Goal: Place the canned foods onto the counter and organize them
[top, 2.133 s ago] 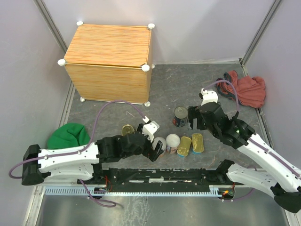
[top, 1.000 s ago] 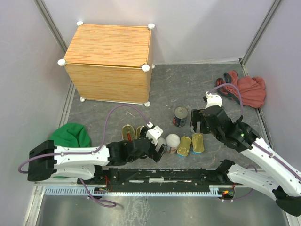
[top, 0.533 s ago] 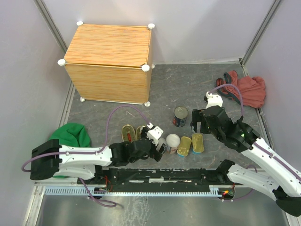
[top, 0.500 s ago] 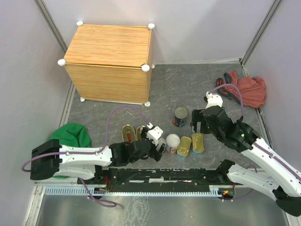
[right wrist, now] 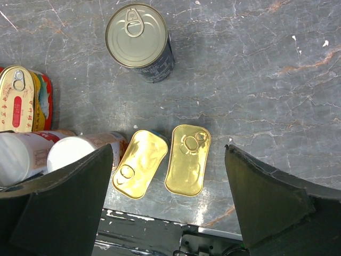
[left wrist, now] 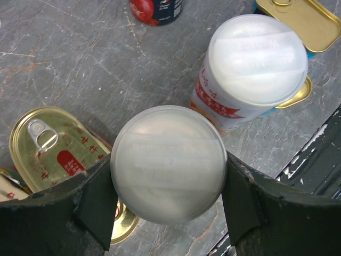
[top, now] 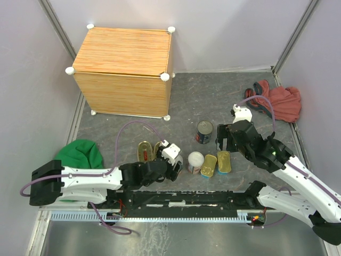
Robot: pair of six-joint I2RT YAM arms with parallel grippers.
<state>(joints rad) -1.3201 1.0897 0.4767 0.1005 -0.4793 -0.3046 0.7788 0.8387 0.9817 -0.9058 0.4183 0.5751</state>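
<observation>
In the left wrist view my left gripper (left wrist: 169, 184) is shut on a tall white-lidded can (left wrist: 168, 160), both fingers pressed to its sides. A second white-lidded can (left wrist: 256, 64) stands just beside it, and an oval gold-red tin (left wrist: 53, 152) lies to the left. My right gripper (right wrist: 168, 170) hangs open above two rectangular gold tins (right wrist: 139, 162) (right wrist: 187, 159), touching neither. The dark round tin (right wrist: 137, 37) stands beyond them. The counter (top: 125, 58), a wood-grain box, sits at the far left with nothing on top.
A green cloth (top: 79, 152) lies near the left wall beside my left arm. A red cloth (top: 279, 101) is bunched at the far right. A black rail (top: 181, 198) runs along the near edge.
My left gripper's jaws have closed in from wide open onto the white-lidded can, and the gripper has moved down. The right arm has shifted slightly right and nearer.
</observation>
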